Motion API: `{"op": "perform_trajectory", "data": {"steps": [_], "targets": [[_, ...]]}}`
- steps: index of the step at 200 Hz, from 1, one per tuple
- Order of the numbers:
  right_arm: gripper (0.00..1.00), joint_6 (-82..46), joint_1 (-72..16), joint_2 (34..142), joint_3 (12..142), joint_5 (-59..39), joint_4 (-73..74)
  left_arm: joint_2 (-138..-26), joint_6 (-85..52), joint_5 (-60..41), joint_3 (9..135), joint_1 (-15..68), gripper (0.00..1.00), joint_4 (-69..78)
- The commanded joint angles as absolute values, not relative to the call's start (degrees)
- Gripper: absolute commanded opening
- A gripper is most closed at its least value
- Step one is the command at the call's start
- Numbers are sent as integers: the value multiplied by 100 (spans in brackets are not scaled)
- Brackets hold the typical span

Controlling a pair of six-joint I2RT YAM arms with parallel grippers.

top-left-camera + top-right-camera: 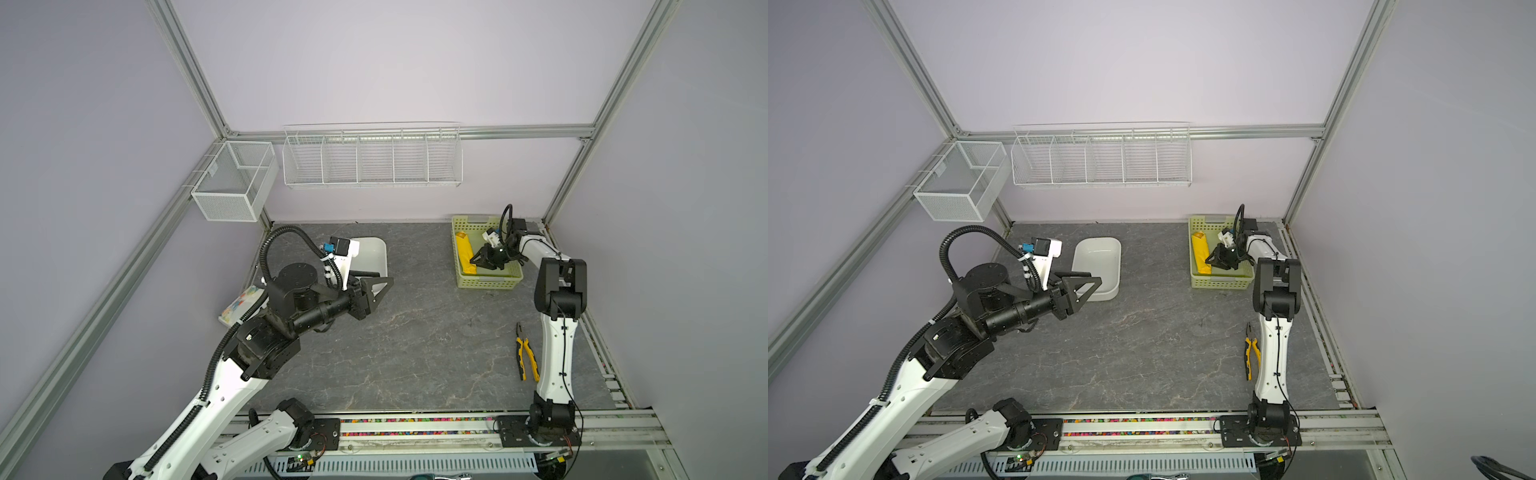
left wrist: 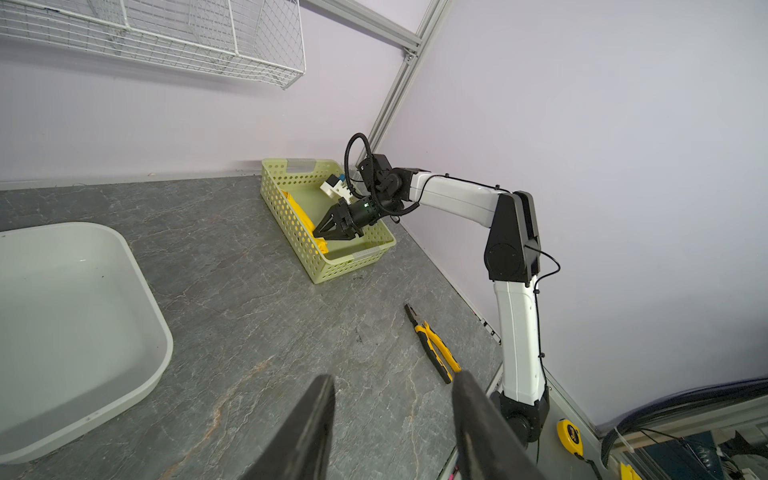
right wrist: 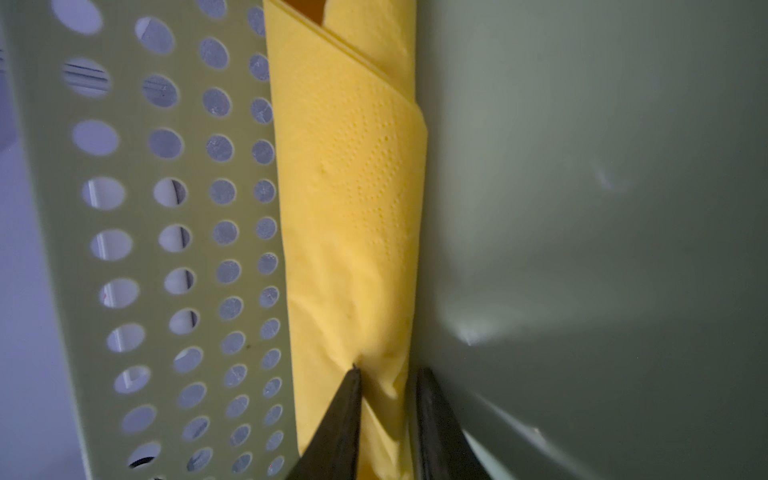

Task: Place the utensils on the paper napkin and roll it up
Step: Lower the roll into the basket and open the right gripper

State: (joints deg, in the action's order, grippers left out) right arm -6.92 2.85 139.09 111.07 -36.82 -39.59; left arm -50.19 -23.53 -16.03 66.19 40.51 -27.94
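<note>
Paper napkin (image 3: 349, 208), rolled, lies in green basket (image 1: 490, 282) on grey marbled tabletop (image 1: 415, 353)

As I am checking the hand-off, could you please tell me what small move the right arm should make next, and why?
Probably spread the right pincer wider, so lifting away will not drag the roll: the rolled paper napkin lies in the green basket along its perforated wall, and one fingertip dents its end.

Clear tabletop (image 1: 415, 332) before the basket (image 1: 488, 283)
Its walls crowd the rolled napkin (image 1: 463, 253); pliers (image 2: 424, 332) and tub (image 1: 1096, 249) lie well apart.
</note>
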Motion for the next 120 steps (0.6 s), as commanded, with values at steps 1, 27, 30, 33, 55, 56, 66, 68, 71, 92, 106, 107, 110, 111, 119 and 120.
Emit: {"op": "perform_trajectory", "data": {"steps": [1,27,30,33,55,56,66,68,71,92,106,107,110,111,119,120], "targets": [[32,-654,324,13878,11078,-3435,-4216,-4950,-2365,-1533,6688,4026,47,-2892],[37,-666,321,13569,11048,-3331,-4275,-4949,-2356,-1419,6659,4029,47,-2956],[38,-664,322,13526,11047,-3319,-4284,-4948,-2356,-1397,6662,4030,47,-2975],[39,-659,320,13482,11031,-3305,-4296,-4947,-2349,-1371,6658,4026,47,-2991],[44,-652,318,13060,10894,-3190,-4307,-4939,-2257,-1231,6637,4030,49,-3065],[45,-651,322,13043,10883,-3181,-4307,-4939,-2253,-1231,6636,4028,49,-3066],[47,-656,323,12823,10792,-3067,-4313,-4948,-2187,-1190,6617,4026,53,-3091],[48,-647,322,12781,10775,-3043,-4315,-4948,-2177,-1176,6611,4025,54,-3098],[49,-645,325,12719,10745,-3008,-4327,-4953,-2155,-1158,6602,4025,56,-3109],[62,-588,322,12246,10485,-2834,-4369,-5027,-2006,-969,6609,4025,78,-3290],[71,-573,324,11890,10221,-2733,-4327,-5096,-1933,-768,6610,4028,99,-3428],[71,-572,320,11865,10204,-2724,-4326,-5097,-1929,-753,6605,4027,99,-3432],[73,-565,325,11789,10143,-2700,-4317,-5103,-1924,-721,6598,4026,99,-3448],[74,-564,325,11761,10121,-2695,-4316,-5100,-1916,-703,6595,4025,99,-3451],[79,-563,318,11566,9951,-2606,-4286,-5099,-1894,-577,6555,4025,99,-3464],[80,-563,322,11535,9937,-2595,-4283,-5103,-1888,-561,6551,4025,99,-3463]]}}
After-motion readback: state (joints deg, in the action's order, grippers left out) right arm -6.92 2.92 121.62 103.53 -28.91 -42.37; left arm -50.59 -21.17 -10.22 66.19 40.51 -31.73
